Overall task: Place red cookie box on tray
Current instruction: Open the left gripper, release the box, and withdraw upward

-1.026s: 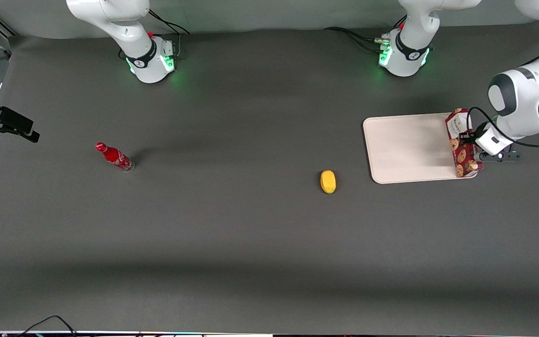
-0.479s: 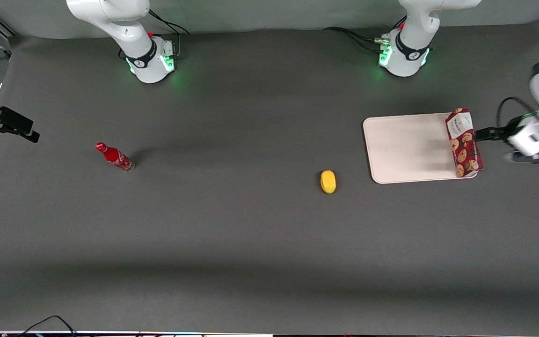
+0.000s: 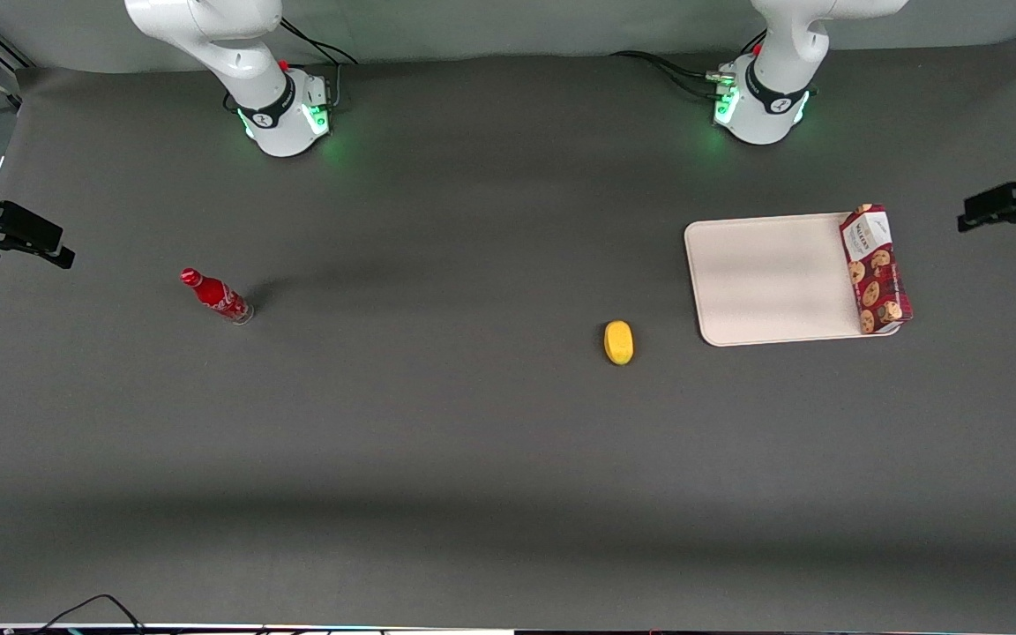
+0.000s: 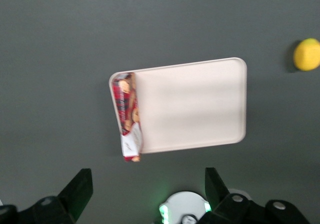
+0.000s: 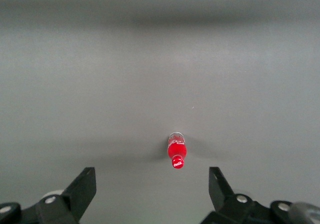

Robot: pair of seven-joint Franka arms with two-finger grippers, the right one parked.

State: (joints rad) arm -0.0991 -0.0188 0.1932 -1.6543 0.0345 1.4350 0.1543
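red bottle upright toward parked arm's end | yellow fruit near tray | tray carries red cookie box on edge along its rim, overhanging slightly | pincer empty, spread wide, well apart, placement judged done

The table is seen from overhead; tray and box are shared, seemingly from high, by the wrist view above the gripper.

We hold our left arm raised toward the working arm's end of the table, clear of the tray. Our gripper hangs high above the tray's edge, fingers spread wide apart with nothing between them, touching nothing.
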